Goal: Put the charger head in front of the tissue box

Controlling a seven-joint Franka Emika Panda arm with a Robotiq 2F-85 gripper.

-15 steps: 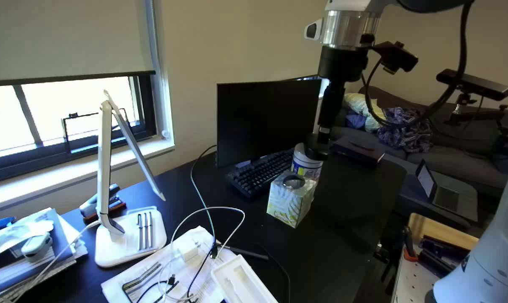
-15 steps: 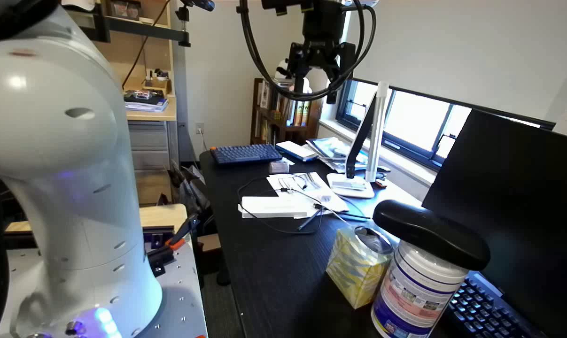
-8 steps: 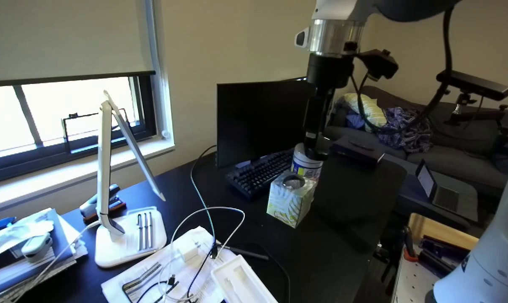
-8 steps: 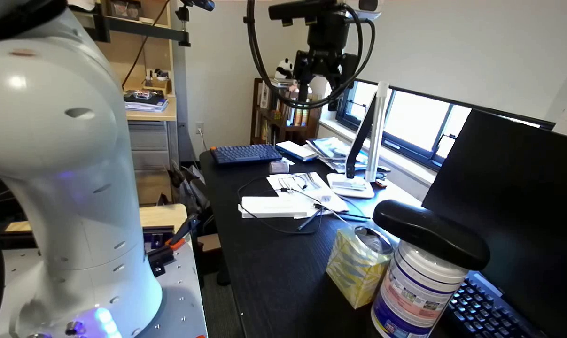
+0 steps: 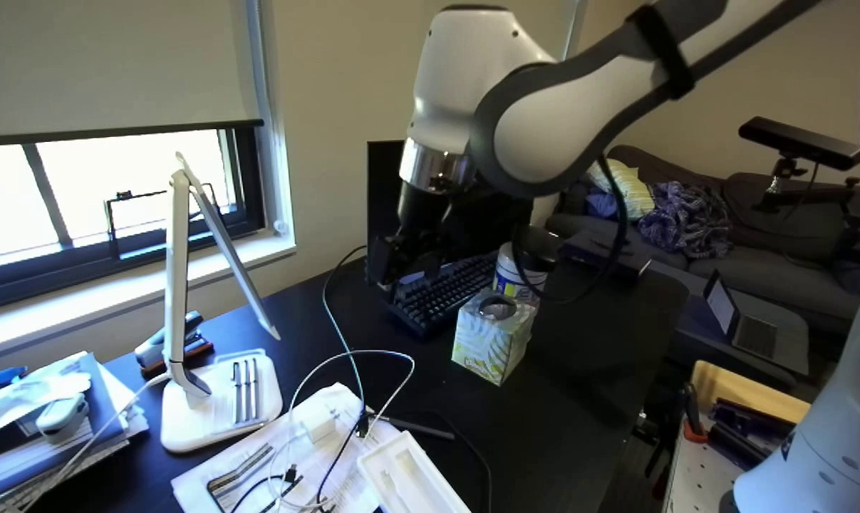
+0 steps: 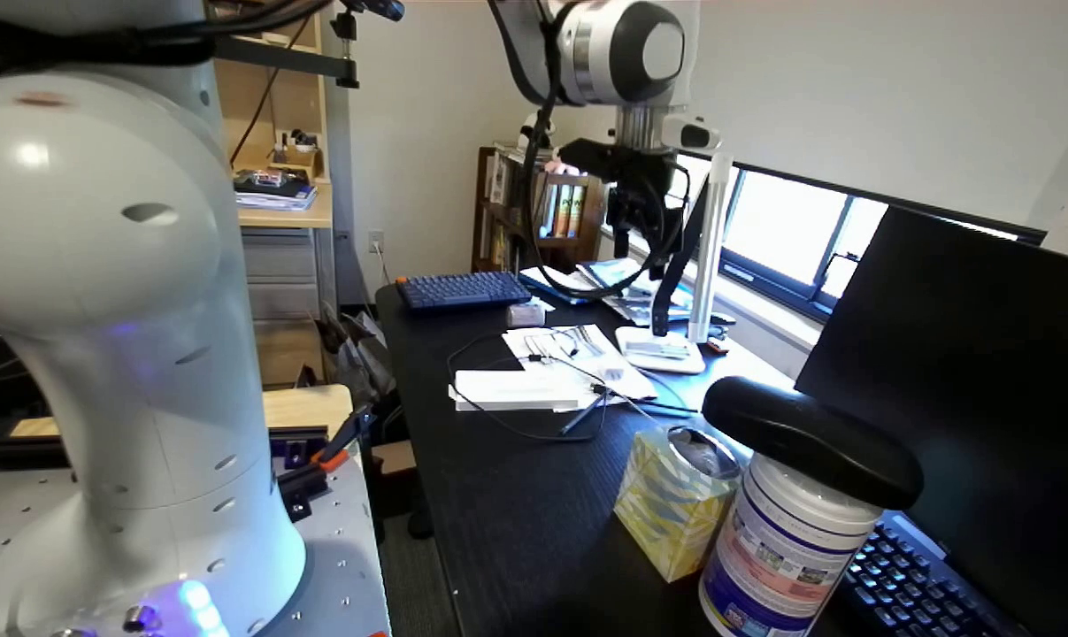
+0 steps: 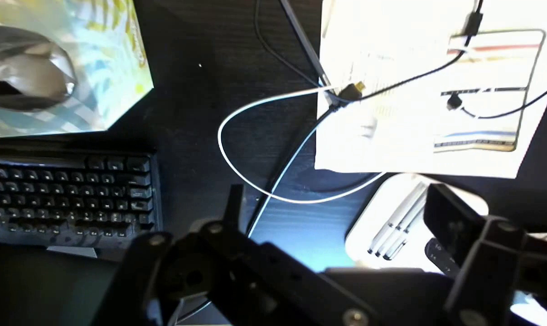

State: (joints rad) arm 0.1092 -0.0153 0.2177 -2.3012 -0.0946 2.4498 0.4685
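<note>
Charger head (image 5: 320, 427) on printed paper (image 5: 308, 462), wording illegible

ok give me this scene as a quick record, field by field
gripper: open, holding nothing, above the desk
charger head: on the papers, apart from the tissue box, not yet placed
tissue box: on the desk, close to the white canister
white cable: loops out past the papers' edge
desk lamp: pens on its base

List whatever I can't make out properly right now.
Charger head: wrist view, outline washed out by glare.
Tissue box: wrist view, cut off by left and top edges.
Canister: in an exterior view, base cut off by bottom edge.
Monitor: in an exterior view, partly hidden behind the arm.
</note>
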